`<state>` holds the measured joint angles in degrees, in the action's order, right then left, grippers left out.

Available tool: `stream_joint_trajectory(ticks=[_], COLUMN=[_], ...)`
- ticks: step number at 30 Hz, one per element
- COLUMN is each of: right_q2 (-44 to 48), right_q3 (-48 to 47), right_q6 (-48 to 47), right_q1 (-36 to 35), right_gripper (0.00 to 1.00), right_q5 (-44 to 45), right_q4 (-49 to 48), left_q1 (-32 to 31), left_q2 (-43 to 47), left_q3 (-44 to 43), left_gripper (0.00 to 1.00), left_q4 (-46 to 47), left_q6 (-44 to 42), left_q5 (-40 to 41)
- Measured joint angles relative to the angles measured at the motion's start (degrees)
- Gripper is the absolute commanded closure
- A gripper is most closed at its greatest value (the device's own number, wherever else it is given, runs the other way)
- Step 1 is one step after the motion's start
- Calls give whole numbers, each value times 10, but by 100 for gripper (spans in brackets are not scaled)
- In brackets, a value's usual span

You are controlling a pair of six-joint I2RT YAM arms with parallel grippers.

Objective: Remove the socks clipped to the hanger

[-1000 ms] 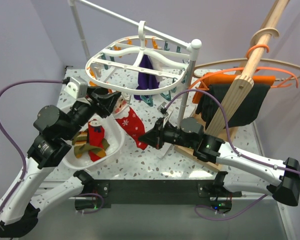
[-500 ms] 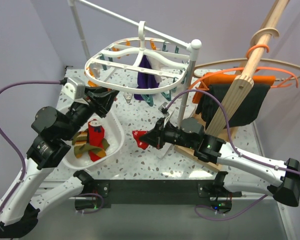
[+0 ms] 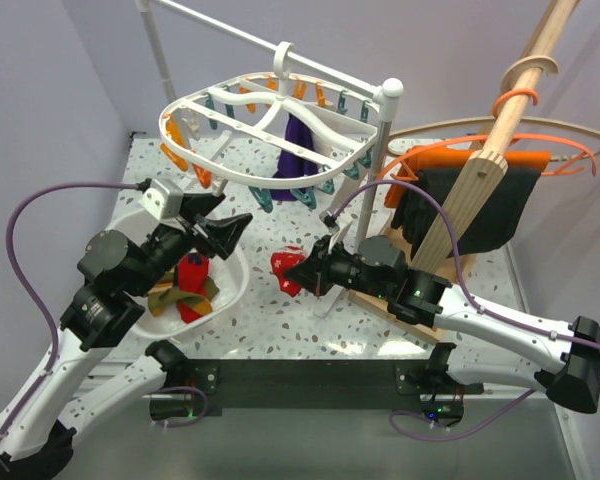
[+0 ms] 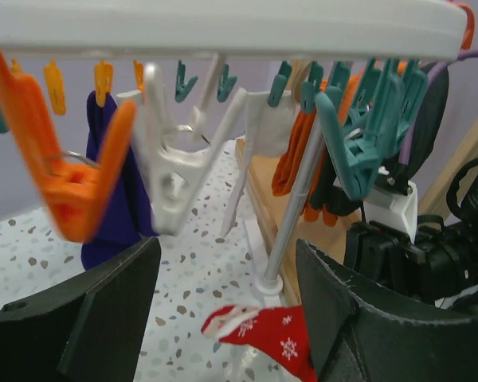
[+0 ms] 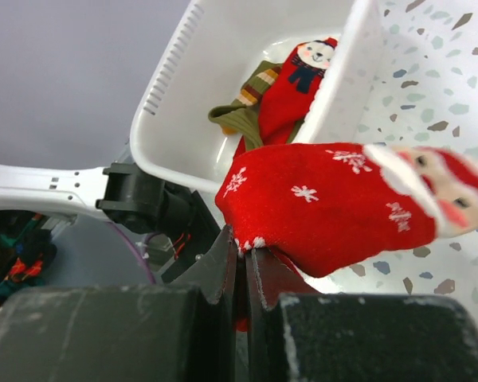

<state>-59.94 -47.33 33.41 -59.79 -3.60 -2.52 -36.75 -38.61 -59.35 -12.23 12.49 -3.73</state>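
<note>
Red Santa sock (image 5: 334, 203) now off white oval clip hanger (image 3: 185, 108), right hand (image 5: 243, 259) clamped on it, left hand (image 4: 227, 306) apart; edge pinch may slip.

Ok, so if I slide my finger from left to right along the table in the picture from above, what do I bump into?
White tub with socks in it → red Santa sock, pinched at the tip of the right arm → black cloth hanging on the wooden stand.
</note>
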Motion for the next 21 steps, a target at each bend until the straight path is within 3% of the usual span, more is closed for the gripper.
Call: stream_joint_trajectory(ticks=[4, 5, 8, 16, 21], right_q2=[0, 0, 0, 1, 9], right_q3=[0, 0, 0, -3, -3], right_q6=[0, 0, 0, 5, 4], right_q1=[0, 0, 0, 0, 0], right_gripper=[100, 100, 100, 100, 100], right_q5=[11, 12, 12, -3, -36], right_q4=[7, 9, 13, 23, 25], left_q1=[0, 0, 0, 0, 0], left_q2=[36, 48, 84, 90, 49], left_q3=[35, 46, 80, 208, 229], left_gripper=[31, 23, 15, 14, 17], left_q4=[-11, -13, -20, 13, 49], left_q6=[5, 6, 13, 24, 31], left_q5=[-12, -15, -30, -155, -252])
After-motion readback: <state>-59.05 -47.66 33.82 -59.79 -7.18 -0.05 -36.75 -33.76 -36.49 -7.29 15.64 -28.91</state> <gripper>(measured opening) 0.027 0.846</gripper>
